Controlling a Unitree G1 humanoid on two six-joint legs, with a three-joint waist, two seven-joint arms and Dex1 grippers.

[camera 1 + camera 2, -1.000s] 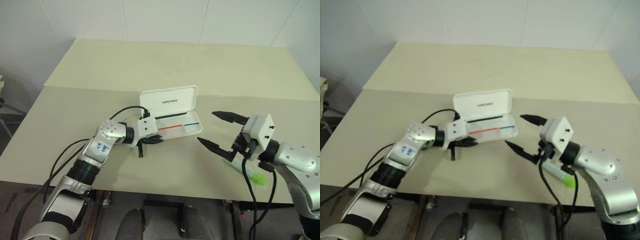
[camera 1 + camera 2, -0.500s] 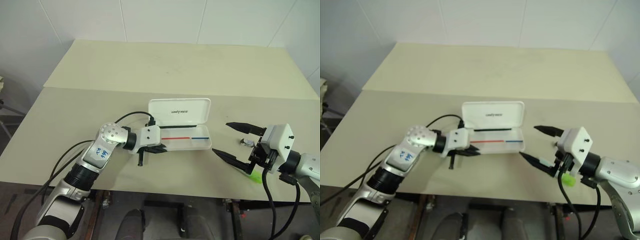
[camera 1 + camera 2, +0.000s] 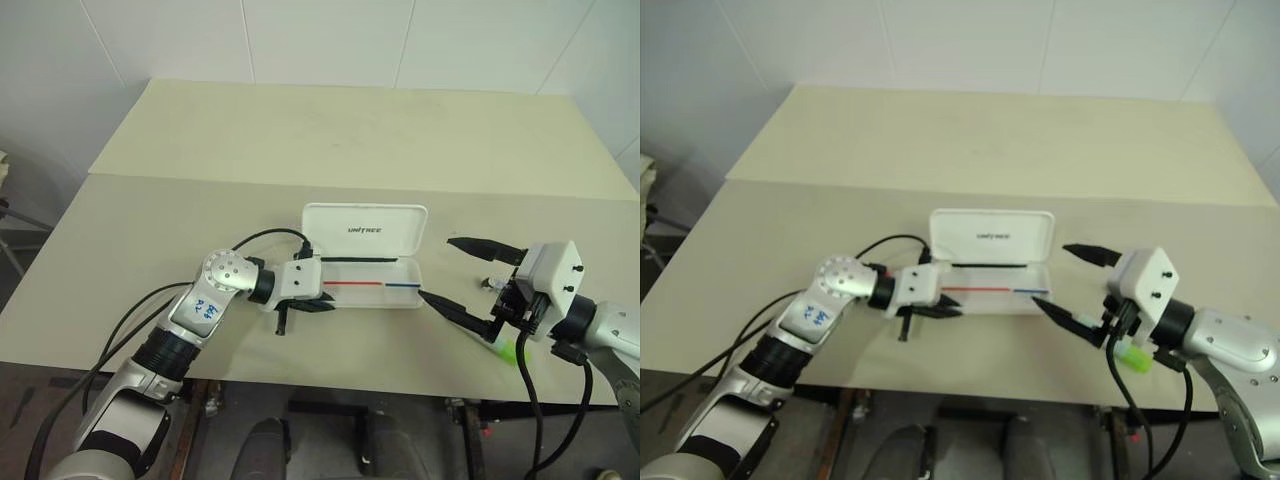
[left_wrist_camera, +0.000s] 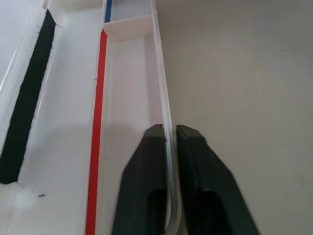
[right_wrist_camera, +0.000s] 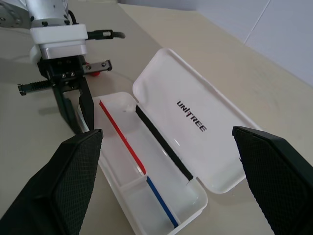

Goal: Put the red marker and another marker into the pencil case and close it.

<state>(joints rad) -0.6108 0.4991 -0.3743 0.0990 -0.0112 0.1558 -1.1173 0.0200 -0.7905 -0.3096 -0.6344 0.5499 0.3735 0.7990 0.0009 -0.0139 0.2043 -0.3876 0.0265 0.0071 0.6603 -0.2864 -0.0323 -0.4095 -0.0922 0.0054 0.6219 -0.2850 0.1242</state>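
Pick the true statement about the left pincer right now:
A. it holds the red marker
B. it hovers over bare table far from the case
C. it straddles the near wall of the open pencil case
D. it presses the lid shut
C: in the left wrist view the left pincer has one black finger inside the open pencil case and one outside its near wall.

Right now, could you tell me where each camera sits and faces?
Left eye view: on the head, looking down over the table and open case; left arm and right arm show.
Right eye view: beside it, same scene.
Left wrist view: looks along the left jaws, pinching the case's front wall.
Right wrist view: faces the case between open right jaws; left jaws show too.
Both wrist views share the case's red-and-blue stripe.
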